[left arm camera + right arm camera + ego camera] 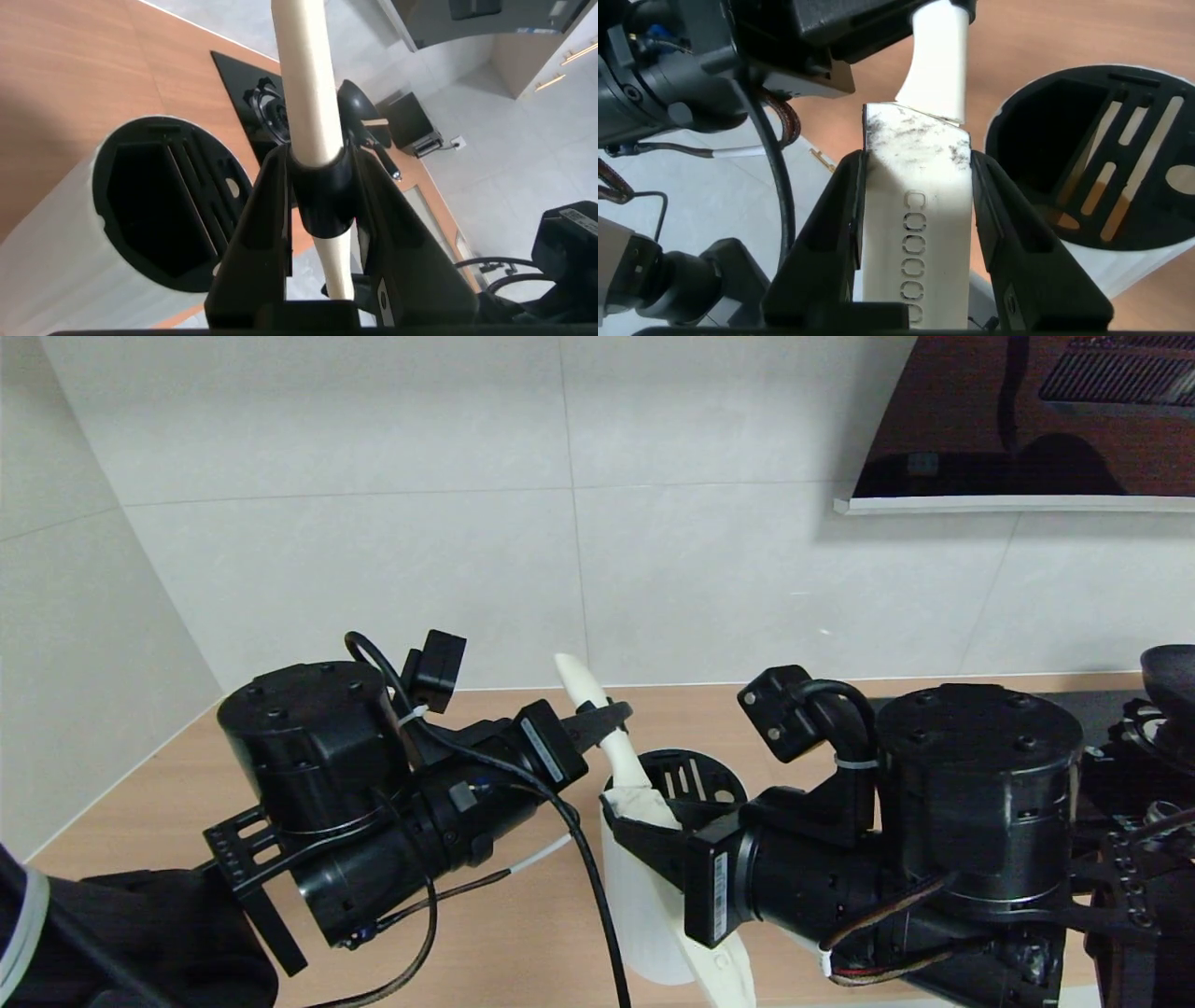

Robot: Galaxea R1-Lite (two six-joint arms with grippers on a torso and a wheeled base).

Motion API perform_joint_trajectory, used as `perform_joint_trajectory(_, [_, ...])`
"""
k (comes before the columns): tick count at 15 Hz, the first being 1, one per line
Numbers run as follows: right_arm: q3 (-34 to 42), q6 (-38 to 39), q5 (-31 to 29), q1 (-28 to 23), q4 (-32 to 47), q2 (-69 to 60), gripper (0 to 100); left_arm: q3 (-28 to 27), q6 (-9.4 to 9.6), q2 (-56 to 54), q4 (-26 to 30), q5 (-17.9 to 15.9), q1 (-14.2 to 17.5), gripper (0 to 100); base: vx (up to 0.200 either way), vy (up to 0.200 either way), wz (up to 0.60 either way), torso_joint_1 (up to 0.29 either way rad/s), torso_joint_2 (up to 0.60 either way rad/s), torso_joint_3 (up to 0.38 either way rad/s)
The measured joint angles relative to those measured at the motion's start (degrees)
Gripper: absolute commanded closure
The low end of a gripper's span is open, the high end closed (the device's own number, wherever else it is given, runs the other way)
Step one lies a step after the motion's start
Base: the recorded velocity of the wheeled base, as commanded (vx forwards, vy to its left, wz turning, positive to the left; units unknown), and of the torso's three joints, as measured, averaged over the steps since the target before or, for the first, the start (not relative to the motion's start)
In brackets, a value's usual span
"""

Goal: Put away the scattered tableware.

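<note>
A white knife [597,709] is held over the counter by my left gripper. My left gripper [607,719] is shut on its round handle [301,75], and the handle's tip sticks up past the fingers. My right gripper [644,812] is opening around the wide flat blade [920,215], which has a row of embossed holes. Just behind the knife stands a white cylindrical utensil holder [639,915] with a black slotted insert [695,775]. Its open mouth [159,215] lies beside the handle, and the holder [1148,271] also appears beside the blade.
The wooden counter [523,915] runs to a tiled wall. A black gas hob [1102,705] with a pan support [1153,728] sits at the right, under a dark range hood [1018,420]. The counter's left part is bare.
</note>
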Motion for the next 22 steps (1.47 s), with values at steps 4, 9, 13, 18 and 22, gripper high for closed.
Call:
perform_joint_trajectory(4, [-0.02, 0.00, -0.04, -0.11, 0.02, -0.15, 0, -0.15, -0.02, -0.21, -0.04, 0.07, 0.02, 100, 0.000, 0.000, 0.00, 0.000, 0.00, 0.000])
perform_joint_trajectory(9, [-0.17, -0.13, -0.06, -4.29, 0.17, -2.57, 0, -1.07, 0.90, -2.90, 2.18, 0.10, 0.09, 100, 0.000, 0.000, 0.00, 0.000, 0.00, 0.000])
perform_joint_trajectory(13, [-1.05, -0.35, 0.00, -10.75, 2.62, -5.55, 0, -6.05, 5.56, -7.73, 15.52, 5.34, 0.22, 100, 0.000, 0.000, 0.00, 0.000, 0.00, 0.000])
perform_joint_trajectory(18, [-1.57, -0.46, 0.02, -14.93, 2.84, -6.90, 0, -13.70, 20.70, -10.53, 23.53, 21.63, -1.12, 100, 0.000, 0.000, 0.00, 0.000, 0.00, 0.000])
perform_joint_trajectory(22, [-1.49, -0.46, 0.02, -16.31, 2.84, -7.30, 0, -20.76, 35.08, -8.45, 25.39, 35.54, -3.17, 100, 0.000, 0.000, 0.00, 0.000, 0.00, 0.000])
